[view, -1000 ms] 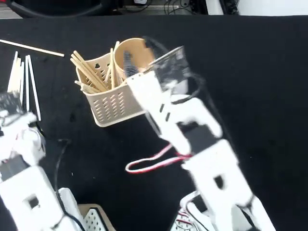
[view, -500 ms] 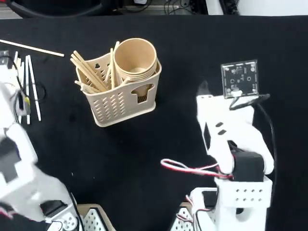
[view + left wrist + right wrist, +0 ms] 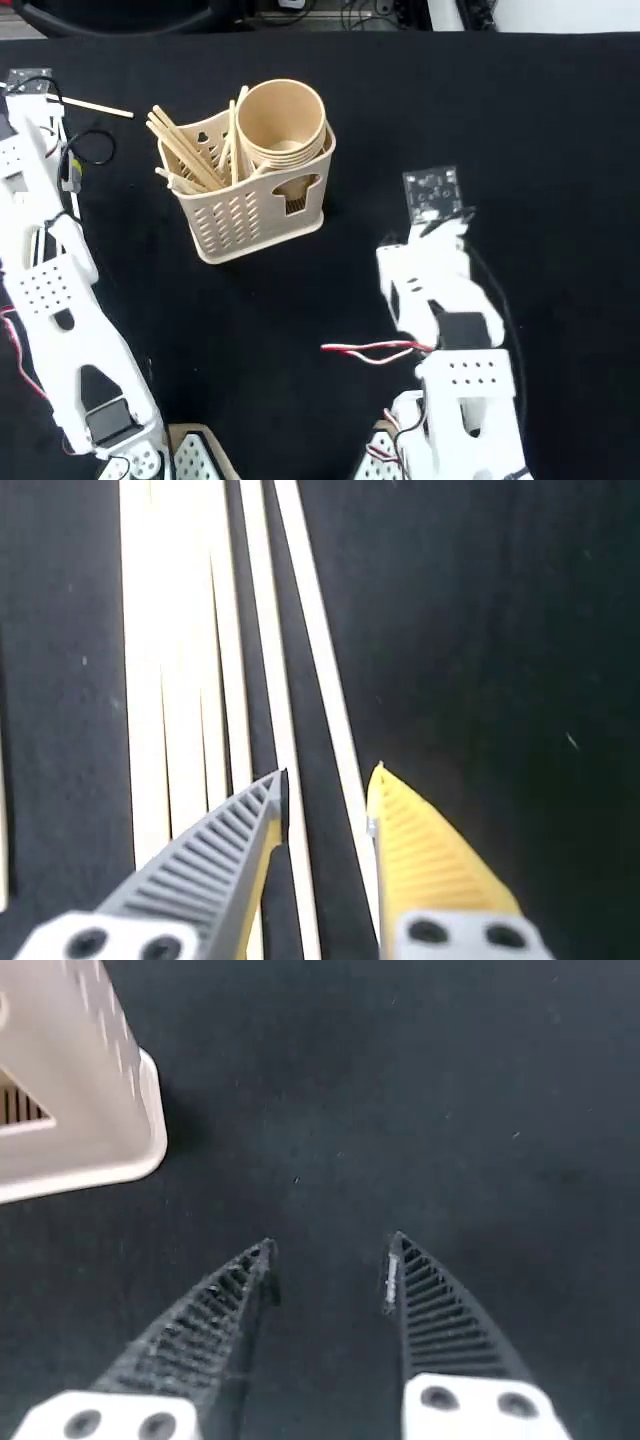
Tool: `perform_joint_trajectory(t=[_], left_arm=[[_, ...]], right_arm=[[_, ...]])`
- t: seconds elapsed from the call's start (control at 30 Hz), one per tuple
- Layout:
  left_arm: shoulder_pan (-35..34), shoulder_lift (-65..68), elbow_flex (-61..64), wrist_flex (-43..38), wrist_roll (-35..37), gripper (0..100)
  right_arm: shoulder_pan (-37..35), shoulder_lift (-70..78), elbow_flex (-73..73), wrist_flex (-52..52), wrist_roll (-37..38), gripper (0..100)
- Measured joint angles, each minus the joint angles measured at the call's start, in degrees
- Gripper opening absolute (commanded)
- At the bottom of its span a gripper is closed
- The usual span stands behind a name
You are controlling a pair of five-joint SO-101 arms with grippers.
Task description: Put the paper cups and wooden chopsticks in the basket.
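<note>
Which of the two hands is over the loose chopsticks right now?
The left hand: open, it hangs right over the loose chopsticks. The right hand, also open, is over bare table beside the basket.
</note>
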Motion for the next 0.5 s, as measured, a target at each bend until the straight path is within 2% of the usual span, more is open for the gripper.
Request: perform_joint_trajectory(t=[0.2, 0.5], left_arm=[[-0.35, 12.57, -14.77, 0.18, 2.46, 15], [-0.44, 17.67, -17.85, 0.26, 2.73, 14]], right_arm=[[-2.2, 0.0, 1.67, -1.49, 0.0, 17.3], [-2.55, 0.0, 2.11, -1.58, 0.0, 17.3]])
